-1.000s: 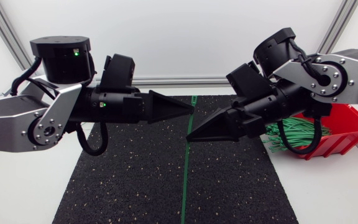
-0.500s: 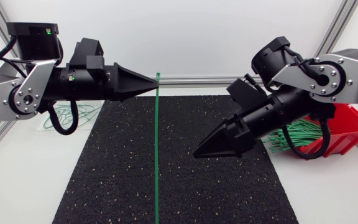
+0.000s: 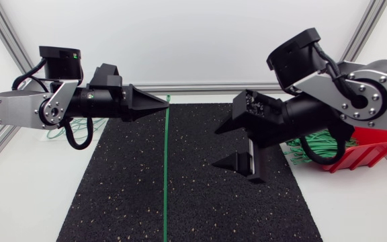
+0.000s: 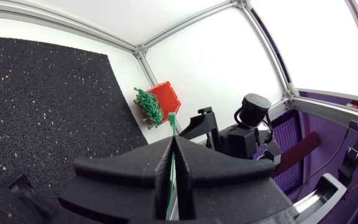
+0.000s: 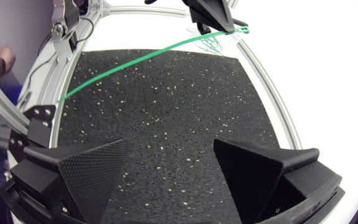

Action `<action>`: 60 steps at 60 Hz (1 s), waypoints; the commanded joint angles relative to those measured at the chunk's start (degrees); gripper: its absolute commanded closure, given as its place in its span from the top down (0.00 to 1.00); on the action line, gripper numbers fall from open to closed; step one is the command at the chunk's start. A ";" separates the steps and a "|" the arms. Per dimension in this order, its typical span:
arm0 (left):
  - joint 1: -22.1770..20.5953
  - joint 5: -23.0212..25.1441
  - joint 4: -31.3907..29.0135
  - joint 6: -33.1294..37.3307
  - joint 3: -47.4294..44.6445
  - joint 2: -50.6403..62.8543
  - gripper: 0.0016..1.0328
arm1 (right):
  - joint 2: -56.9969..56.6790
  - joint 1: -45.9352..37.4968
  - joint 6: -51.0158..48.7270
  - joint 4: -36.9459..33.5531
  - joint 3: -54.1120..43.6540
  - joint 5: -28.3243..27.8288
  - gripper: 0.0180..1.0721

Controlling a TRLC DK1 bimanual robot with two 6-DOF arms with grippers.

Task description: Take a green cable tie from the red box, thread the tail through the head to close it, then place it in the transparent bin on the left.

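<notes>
Left arm, in from the counter's (image 3: 355, 208) left side; left fingers (image 3: 146, 104) clenched on the green cable tie (image 3: 166, 168) just below its head (image 3: 168, 99), which pokes out past the tips; the left wrist view confirms it: a green strip pinched in the seam between both wedges.

Right fingers (image 5: 86, 171) released and spread wide, with only the black mat (image 3: 234, 208) between them; they sit above the mat's right half, well apart from the tie, near the red box (image 3: 375, 144) with its heap of spare ties (image 3: 314, 144).

Reading: one arm anchors the head end so the opening stays fixed in space; the free arm is, I judge, open in readiness to fetch the tail and feed it through. The loop is not yet closed.

Orientation: the tie is straight and unthreaded; its long axis runs crosswise to the left fingers, head toward the mat's far edge, tail toward the near edge; it shows a mild bow in the right wrist view. Cannot tell whether the tail touches the mat.

Green loops (image 3: 64, 126) lie behind the left arm, likely the bin's contents; the bin's walls cannot be made out.
</notes>
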 commanded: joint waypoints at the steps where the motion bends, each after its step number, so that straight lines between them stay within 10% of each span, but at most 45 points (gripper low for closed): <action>1: 0.56 1.00 0.92 -1.79 1.03 1.52 0.03 | 0.20 2.22 -5.88 1.69 -1.81 2.30 0.95; 15: 1.62 1.00 1.53 -3.02 1.12 1.34 0.03 | 0.38 8.46 -11.24 10.83 -4.00 9.94 0.95; 27: 1.88 1.00 1.53 -3.55 1.03 1.78 0.03 | 1.26 13.99 -18.01 34.91 -14.81 25.32 0.95; 47: 1.79 1.00 1.71 -4.86 2.52 3.71 0.03 | 3.28 16.46 -39.11 73.06 -30.11 18.64 0.95; 60: 2.23 1.00 1.80 -5.22 2.70 4.07 0.04 | 8.64 16.19 -42.45 84.75 -33.18 11.96 0.95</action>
